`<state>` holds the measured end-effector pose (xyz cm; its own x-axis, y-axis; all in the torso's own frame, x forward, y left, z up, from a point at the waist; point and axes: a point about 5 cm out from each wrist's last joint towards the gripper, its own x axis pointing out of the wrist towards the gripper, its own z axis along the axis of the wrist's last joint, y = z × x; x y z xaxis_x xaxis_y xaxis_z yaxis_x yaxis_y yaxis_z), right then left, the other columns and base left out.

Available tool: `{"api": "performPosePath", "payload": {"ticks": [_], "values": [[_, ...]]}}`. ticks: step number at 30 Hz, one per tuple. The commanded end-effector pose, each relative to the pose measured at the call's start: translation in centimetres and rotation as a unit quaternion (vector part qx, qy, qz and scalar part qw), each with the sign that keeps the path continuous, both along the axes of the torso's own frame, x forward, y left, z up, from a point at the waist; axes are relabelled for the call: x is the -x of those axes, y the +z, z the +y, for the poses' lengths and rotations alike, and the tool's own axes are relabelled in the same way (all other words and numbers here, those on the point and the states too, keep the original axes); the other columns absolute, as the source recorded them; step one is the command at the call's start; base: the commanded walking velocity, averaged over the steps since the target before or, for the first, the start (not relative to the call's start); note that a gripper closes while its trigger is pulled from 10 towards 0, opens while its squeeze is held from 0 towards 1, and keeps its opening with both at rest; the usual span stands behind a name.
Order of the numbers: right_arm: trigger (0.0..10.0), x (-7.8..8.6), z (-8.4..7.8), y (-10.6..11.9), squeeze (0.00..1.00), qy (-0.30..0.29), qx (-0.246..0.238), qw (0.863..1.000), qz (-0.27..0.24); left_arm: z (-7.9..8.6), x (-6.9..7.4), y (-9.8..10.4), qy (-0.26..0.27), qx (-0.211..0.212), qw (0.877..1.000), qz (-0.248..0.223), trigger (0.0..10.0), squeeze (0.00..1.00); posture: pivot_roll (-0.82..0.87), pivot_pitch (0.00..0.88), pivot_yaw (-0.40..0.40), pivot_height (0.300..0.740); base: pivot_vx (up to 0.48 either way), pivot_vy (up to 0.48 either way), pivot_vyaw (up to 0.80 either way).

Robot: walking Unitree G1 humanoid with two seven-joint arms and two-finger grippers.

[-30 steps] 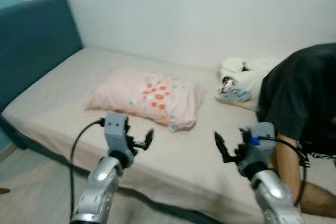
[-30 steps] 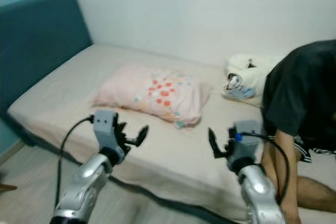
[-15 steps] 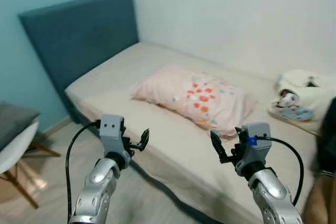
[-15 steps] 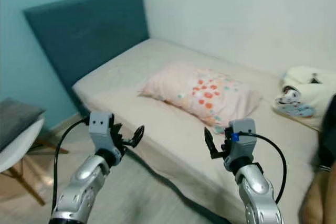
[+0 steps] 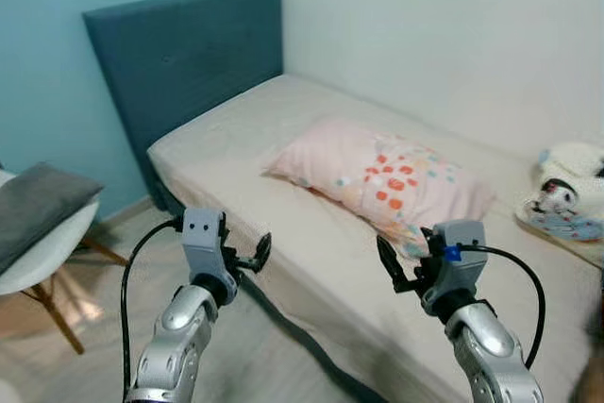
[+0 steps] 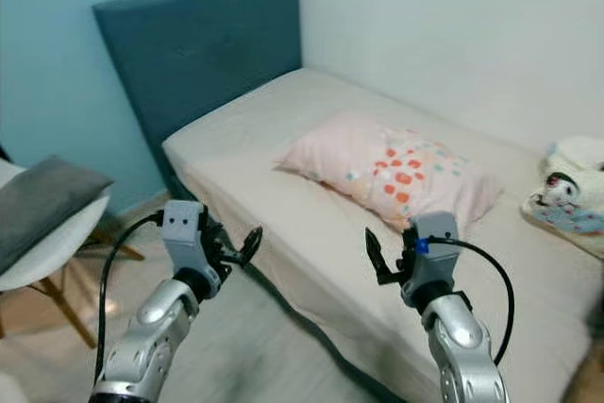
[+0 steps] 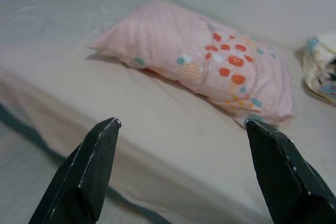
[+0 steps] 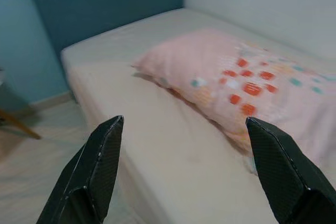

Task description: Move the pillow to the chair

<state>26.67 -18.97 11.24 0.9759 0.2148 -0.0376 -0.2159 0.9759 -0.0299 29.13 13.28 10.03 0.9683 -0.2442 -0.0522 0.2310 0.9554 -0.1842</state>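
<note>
A pink pillow (image 5: pixel 382 176) with red and teal dots lies flat in the middle of the beige bed (image 5: pixel 311 266). At the far left stands a white chair (image 5: pixel 42 257) with wooden legs and a grey cushion (image 5: pixel 38 207) on its seat. My left gripper (image 5: pixel 257 254) is held open in front of the bed's near edge, short of the pillow. My right gripper (image 5: pixel 389 266) is open over the mattress, just short of the pillow's near corner. The wrist views show the pillow (image 7: pixel 210 66) (image 8: pixel 247 77) ahead between the spread fingers, which hold nothing.
A teal padded headboard (image 5: pixel 179 63) stands at the bed's left end against a teal wall. A white bundle of soft toys or cloth (image 5: pixel 571 191) lies on the bed at the far right. Wooden floor (image 5: pixel 94 337) runs between the bed and the chair.
The camera has swung to the left: the person at the right has almost left the picture and the chair has come in at the left. Both grippers stay open and hold their pose.
</note>
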Motion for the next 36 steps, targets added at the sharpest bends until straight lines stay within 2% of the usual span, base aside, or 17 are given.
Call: {"api": "performPosePath", "payload": {"ticks": [1,4,8,19,25,29,36], "values": [[10.0,0.2,-0.08,-0.26,0.0,0.004,0.009,1.0,0.009,-0.35,-0.04,0.16,-0.004,0.005,1.0,-0.001,10.0,0.0,-0.07,0.0,-0.007,0.735,0.368,0.0,0.0],[10.0,0.22,0.06,-0.24,0.0,0.01,0.021,1.0,0.007,-0.37,-0.05,0.18,-0.004,0.006,1.0,-0.001,10.0,0.0,-0.07,0.0,-0.01,0.735,0.37,0.0,0.53],[10.0,0.27,0.09,-0.18,0.0,0.012,0.013,1.0,0.004,-0.37,-0.03,0.19,-0.004,0.006,1.0,-0.002,10.0,0.0,-0.07,0.0,-0.01,0.735,0.374,0.0,0.8],[10.0,0.31,0.17,-0.07,0.0,0.014,0.019,1.0,0.002,-0.36,-0.03,0.24,-0.005,0.006,1.0,-0.002,10.0,0.0,-0.07,0.0,-0.009,0.735,0.376,0.0,0.0],[10.0,0.28,0.17,-0.11,0.0,0.015,0.021,1.0,0.004,-0.39,-0.01,0.25,-0.005,0.006,1.0,-0.002,10.0,0.0,-0.07,0.0,-0.009,0.735,0.377,0.0,0.57],[10.0,0.26,0.15,-0.17,0.0,0.013,0.014,1.0,0.005,-0.36,-0.02,0.18,-0.004,0.009,1.0,-0.001,10.0,0.0,-0.07,0.0,-0.007,0.735,0.33,0.0,0.0],[10.0,0.29,0.09,-0.18,0.0,0.011,0.015,1.0,0.004,-0.33,-0.01,0.09,-0.004,0.009,1.0,0.002,10.0,0.0,-0.07,0.0,-0.006,0.735,0.0,0.0,0.0]]}}
